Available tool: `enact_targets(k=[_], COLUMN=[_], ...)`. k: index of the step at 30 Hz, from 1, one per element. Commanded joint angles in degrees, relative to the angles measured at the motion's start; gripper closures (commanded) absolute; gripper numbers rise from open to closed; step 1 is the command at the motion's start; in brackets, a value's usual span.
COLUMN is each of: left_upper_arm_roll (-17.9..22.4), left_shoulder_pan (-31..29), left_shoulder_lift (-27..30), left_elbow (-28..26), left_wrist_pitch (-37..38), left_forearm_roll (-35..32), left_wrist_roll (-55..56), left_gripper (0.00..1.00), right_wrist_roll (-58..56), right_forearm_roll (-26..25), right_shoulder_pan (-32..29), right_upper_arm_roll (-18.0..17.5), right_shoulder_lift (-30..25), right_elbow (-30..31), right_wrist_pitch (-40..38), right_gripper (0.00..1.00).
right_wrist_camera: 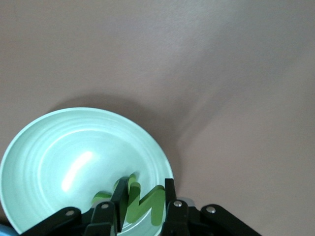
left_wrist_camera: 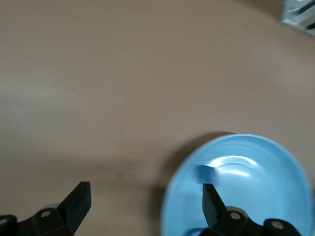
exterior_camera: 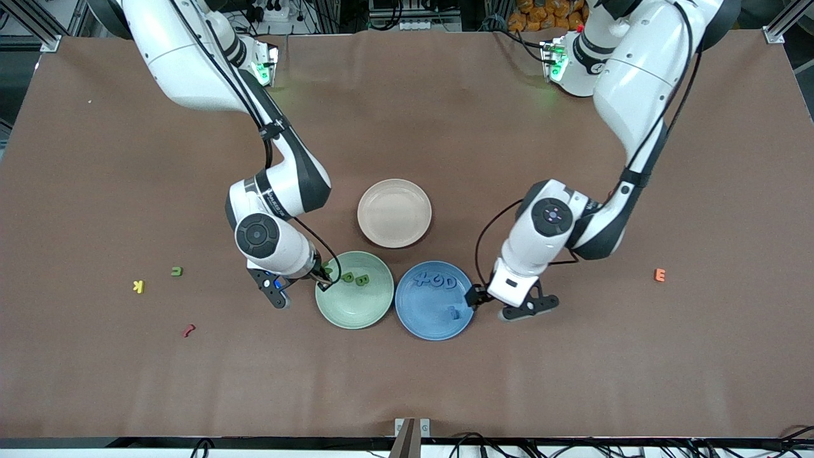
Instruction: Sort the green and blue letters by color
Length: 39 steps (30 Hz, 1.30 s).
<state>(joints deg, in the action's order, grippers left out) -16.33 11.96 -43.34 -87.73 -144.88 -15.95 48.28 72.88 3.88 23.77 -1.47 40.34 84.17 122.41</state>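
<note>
The right gripper (right_wrist_camera: 142,206) hangs over the green plate's (exterior_camera: 356,312) rim, fingers clamped on a green letter (right_wrist_camera: 147,204); the left gripper (left_wrist_camera: 145,206), fingers spread apart, sits over the blue plate's (exterior_camera: 426,321) edge, where blue letters (exterior_camera: 434,281) lie.

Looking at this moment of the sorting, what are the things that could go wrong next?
1. The right gripper holds a green letter just over the green plate's rim; released here, it may bounce out onto the table.
2. The left gripper, jaws open, sits at the blue plate's edge; pulling away carelessly could nudge the plate and its blue letters.
3. One green letter on the table lies beside a yellow letter, which could be grabbed by mistake.
</note>
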Motion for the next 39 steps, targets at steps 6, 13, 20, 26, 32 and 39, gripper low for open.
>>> enact_targets(k=[6, 13, 20, 26, 32, 39], left_upper_arm_roll=[-3.62, -10.91, -12.32, -10.22, -3.12, 8.14], left_shoulder_pan=[-8.17, -18.28, -22.42, -22.78, -17.43, -9.86], left_shoulder_lift=[4.84, 7.03, 12.22, 16.17, 20.56, 25.22], left_elbow=[-0.78, -0.95, -1.13, -2.18, -2.89, -4.99], left_wrist_pitch=[13.56, 19.44, 29.03, 31.14, 31.15, 31.23], left_forearm_roll=[-0.57, -0.66, -0.66, 3.03, 5.40, 13.04], left_wrist_roll=[-15.66, -23.31, -29.98, -36.05, -38.25, -45.02], left_gripper=[0.00, 0.00, 0.00, 0.00, 0.00, 0.00], right_wrist_roll=[2.79, 2.96, 2.96, 2.96, 2.96, 2.79], right_forearm_roll=[0.78, 0.78, 0.78, 0.87, 0.78, 0.78], right_shoulder_pan=[1.46, 1.55, 1.55, 1.55, 1.55, 1.46], right_upper_arm_roll=[0.15, 0.15, 0.15, 0.15, 0.15, 0.15], right_shoulder_lift=[3.26, 3.52, 3.70, 3.70, 3.70, 3.61], right_elbow=[-4.89, -4.89, -4.89, -4.89, -4.89, -4.89], right_wrist_pitch=[-1.21, -0.86, -0.86, -0.86, -0.95, -1.21], right_gripper=[1.00, 0.73, 0.48, 0.43, 0.42, 0.42])
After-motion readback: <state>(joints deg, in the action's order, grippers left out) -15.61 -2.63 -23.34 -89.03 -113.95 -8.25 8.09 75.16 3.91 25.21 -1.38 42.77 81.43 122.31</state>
